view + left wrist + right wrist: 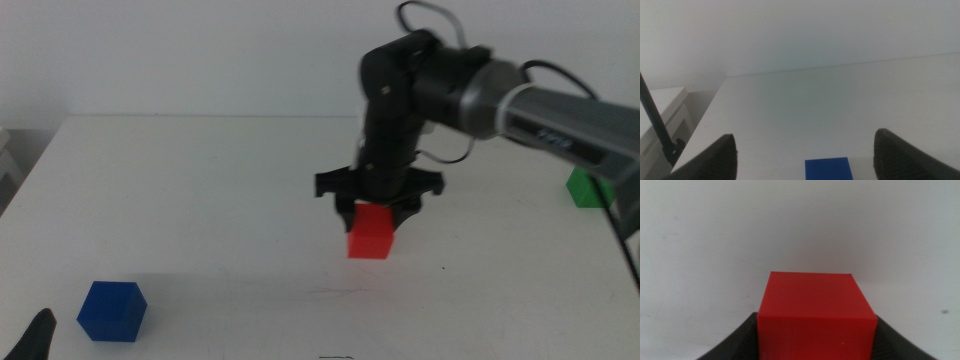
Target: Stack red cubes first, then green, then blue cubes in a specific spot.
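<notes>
A white bench [200, 200] fills the middle view. The right arm reaches in from the right side and bends down over the middle of the bench. Its gripper [374, 210] points downward and is closed on the red cube [370, 232], one dark jaw pressed against each side. The cube's upper part sits between the jaws and its lower part hangs below them. The cube is held above the bench. In the right wrist view, the red cube [816, 315] fills the space between the two jaws, with white bench beyond it.

The green cube [589, 188] sits on the bench near the right edge, partly hidden behind the right arm, well apart from the red cube.

The blue cube [112, 311] rests on the bench near the front left corner. The left gripper [35, 338] waits at the bottom left edge, just beside the blue cube. In the left wrist view its jaws stand wide apart and hold nothing, and the blue cube [828, 168] lies on the bench between them.
</notes>
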